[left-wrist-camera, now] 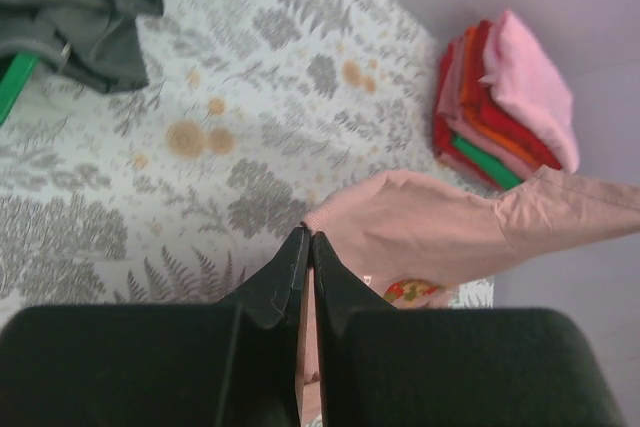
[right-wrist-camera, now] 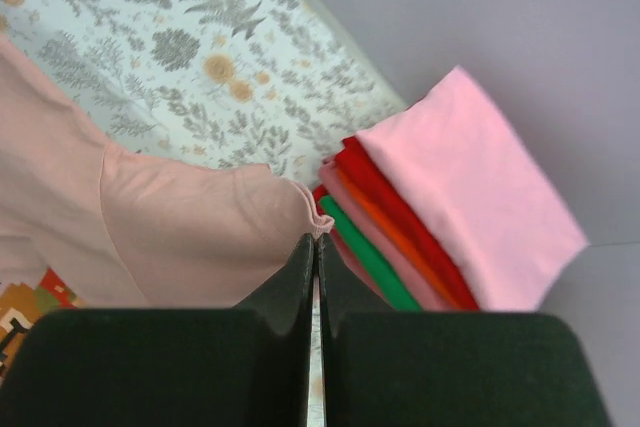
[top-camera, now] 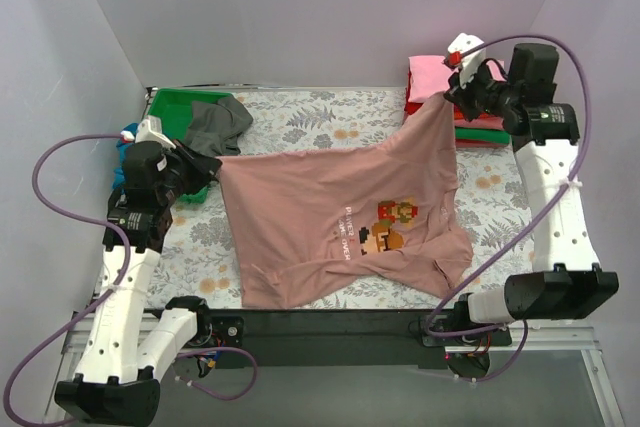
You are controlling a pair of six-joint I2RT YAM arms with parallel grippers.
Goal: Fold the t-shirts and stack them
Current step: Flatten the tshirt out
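Spanning most of the floral worktop [top-camera: 300, 112], the dusty-pink t-shirt [top-camera: 320, 207] lies open with its pixel graphic [top-camera: 385, 227] face up. One edge is lifted and pulled taut between the two arms. That taut edge is the relation the coming move turns on, I judge. In the top view it runs from about 9 o'clock, at the left tool [top-camera: 205, 169], to about 1 o'clock, at the right tool [top-camera: 450, 95]. The rest of the cloth falls away from that line toward 6 o'clock, rumpled along the near edge. Any fold or lay-down would need both arms to travel together, or the line goes slack. The stack of folded tees [top-camera: 430, 82] sits at 1 o'clock against the far wall, just beyond the right tool, so the right arm is much the nearer to it. A grey tee [top-camera: 218, 122] lies crumpled at 10 o'clock, partly over the green tray [top-camera: 180, 105] and close to the left arm. Both tools are closed tight, each pinching a corner of the dusty-pink cloth. The left wrist view shows a strip of pink running down between its shut fingers, and the right wrist view shows a small ruffle of sleeve hem caught at its tips, beside a seam. The top view hides both of these. The wrist views hide the near hem and how much cloth rests on the worktop.
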